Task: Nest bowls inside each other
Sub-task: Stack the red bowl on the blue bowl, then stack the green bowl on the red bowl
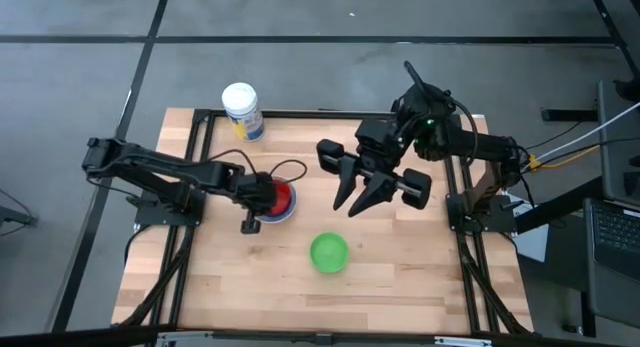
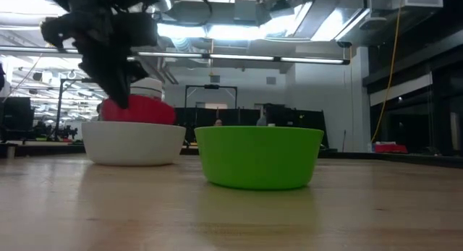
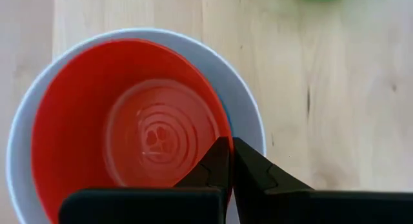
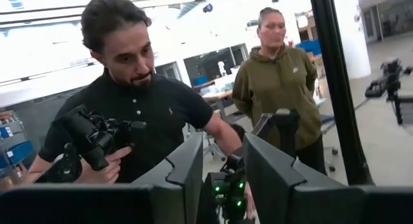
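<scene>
A red bowl [image 3: 97, 108] sits inside a white bowl [image 3: 248, 108], left of the table's middle; a blue sliver [image 3: 224, 111] shows between their rims. In the low view the red bowl [image 2: 141, 111] stands proud of the white bowl's [image 2: 134, 144] rim. My left gripper [image 3: 231, 153] is shut on the red bowl. A green bowl [image 1: 329, 252] rests alone on its base nearer the front edge. My right gripper [image 1: 365, 187] hangs open in the air right of the middle, with nothing between its fingers. My left gripper pinches the red bowl's rim [image 3: 225, 135], one finger [image 3: 210, 169] inside the bowl and one [image 3: 258, 175] outside it. The fingers come steeply from above. The red bowl sits down in the white bowl, its rim slightly tilted.
An upright white-lidded container [image 1: 242, 109] stands near the far left corner. The wood between the green bowl and the nested bowls is bare. Two people [image 4: 129, 121] stand in the room beyond the table in the right wrist view.
</scene>
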